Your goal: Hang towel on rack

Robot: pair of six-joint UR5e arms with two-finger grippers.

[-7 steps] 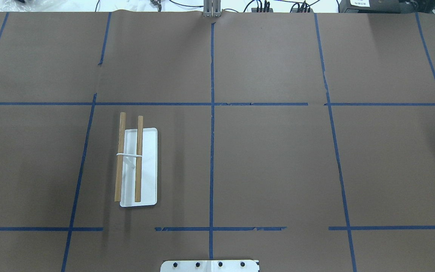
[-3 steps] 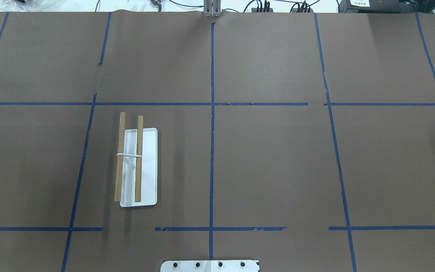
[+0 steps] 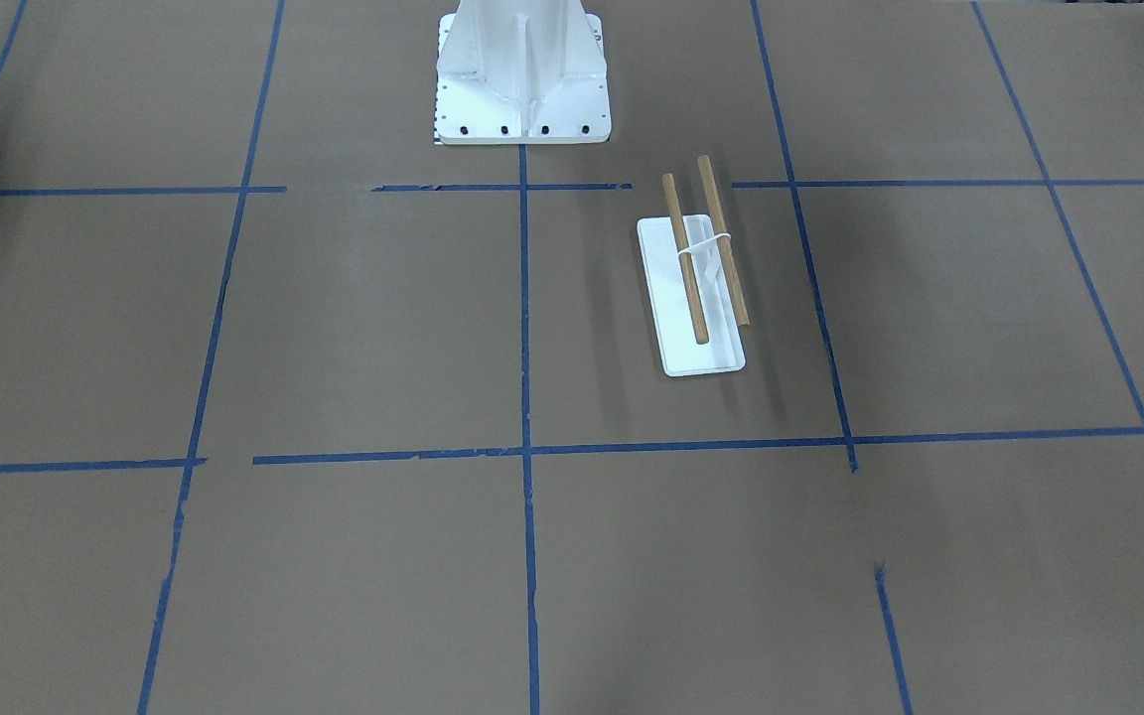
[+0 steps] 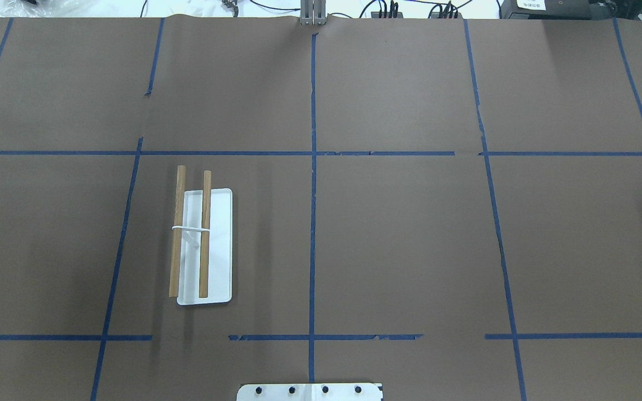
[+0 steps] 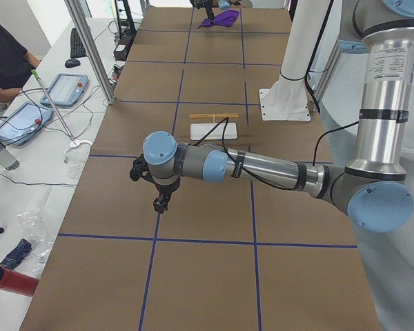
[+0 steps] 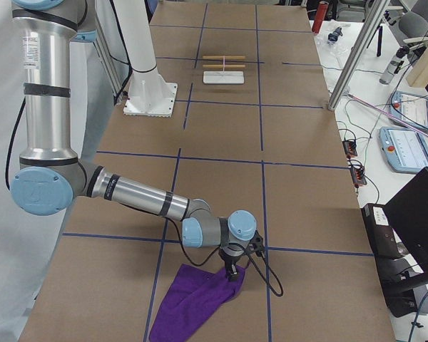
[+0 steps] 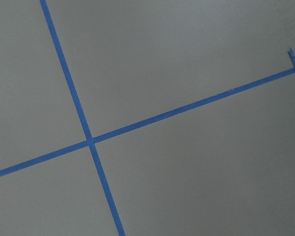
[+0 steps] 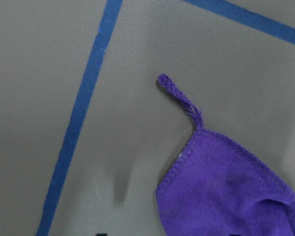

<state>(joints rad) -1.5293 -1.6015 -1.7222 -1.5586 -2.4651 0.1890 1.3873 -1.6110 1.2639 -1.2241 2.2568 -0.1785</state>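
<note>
My right gripper point(image 6: 233, 275) low at the towel point(image 6: 196, 303) corner, likely to lift it by an edge; it's open | left gripper point(image 5: 161, 205) hangs clear, clenched or released, I can't tell | rack point(image 4: 219, 245) well apart on my left — rods point(image 4: 205, 234) bare
</note>
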